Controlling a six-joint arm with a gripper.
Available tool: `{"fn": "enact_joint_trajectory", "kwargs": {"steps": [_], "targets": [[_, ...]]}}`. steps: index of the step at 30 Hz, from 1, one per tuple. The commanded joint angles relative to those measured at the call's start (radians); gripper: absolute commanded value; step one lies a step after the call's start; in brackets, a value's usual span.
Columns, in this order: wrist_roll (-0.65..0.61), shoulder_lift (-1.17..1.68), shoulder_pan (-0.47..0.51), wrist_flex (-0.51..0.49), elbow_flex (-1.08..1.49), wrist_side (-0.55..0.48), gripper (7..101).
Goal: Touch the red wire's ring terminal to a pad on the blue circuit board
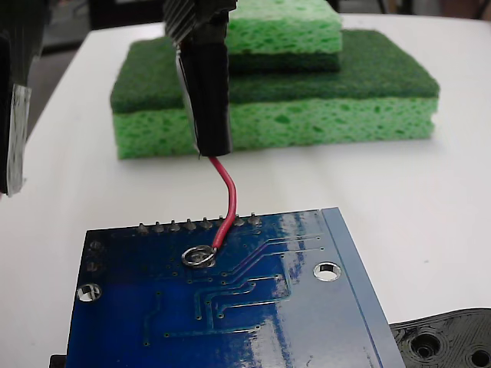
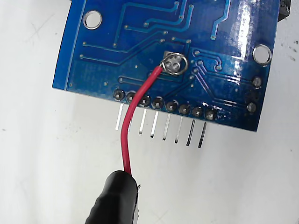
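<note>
The blue circuit board (image 1: 245, 322) lies flat on the white table at the front of the fixed view, and it fills the top of the wrist view as the blue circuit board (image 2: 140, 70). The red wire (image 1: 229, 201) curves down from a black sleeve (image 1: 205, 92) onto it. The ring terminal (image 1: 198, 256) rests flat on the board, just in front of the row of solder bumps. In the wrist view the ring terminal (image 2: 174, 63) sits over a small square pad, with the red wire (image 2: 135, 112) crossing the board's edge. My gripper (image 1: 196, 15) is at the top edge, shut on the sleeve.
Two stacked green sponges (image 1: 322, 115) stand behind the board. A black plastic part with holes (image 1: 453, 341) lies at the front right. A dark object (image 1: 15, 100) hangs at the left edge. Bare header pins (image 2: 161, 127) stick out from the board's edge over the table.
</note>
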Motion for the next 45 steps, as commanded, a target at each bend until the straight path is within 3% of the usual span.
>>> {"fn": "enact_joint_trajectory", "kwargs": {"steps": [1, 27, 35, 40, 45], "targets": [[0.002, 0.011, -0.003, 0.0, -0.005, 0.002, 100.3], [0.012, 0.025, -0.029, -0.002, -0.014, 0.011, 100.3], [0.038, 0.163, -0.071, -0.005, 0.028, 0.032, 100.3], [0.109, 0.387, -0.109, -0.071, 0.199, 0.066, 100.3], [0.212, 0.752, -0.158, -0.242, 0.552, 0.114, 100.3]]}}
